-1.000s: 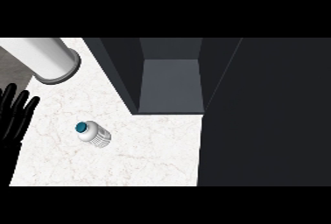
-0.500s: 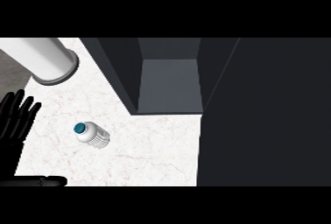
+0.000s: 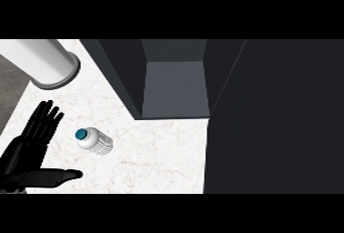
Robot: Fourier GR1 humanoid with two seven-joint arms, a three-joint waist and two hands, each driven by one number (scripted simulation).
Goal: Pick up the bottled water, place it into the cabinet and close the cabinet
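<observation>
Left robot hand (image 3: 32, 148) hovers spread and empty just beside the bottled water (image 3: 93, 140) on the worktop (image 3: 154, 159), probably lining up a grasp before the open cabinet (image 3: 173, 86).

A white marble counter (image 3: 154, 159) seen from steeply above. A small bottled water (image 3: 93, 140) with a teal cap stands near its left side. Just left of the bottle, the robot's black left hand (image 3: 30, 152) is spread open, fingers straight and pointing up, thumb stretched out to the right below the bottle, not touching it. A dark cabinet (image 3: 174, 82) stands open behind. A white cylinder (image 3: 47, 61) sits at upper left.
</observation>
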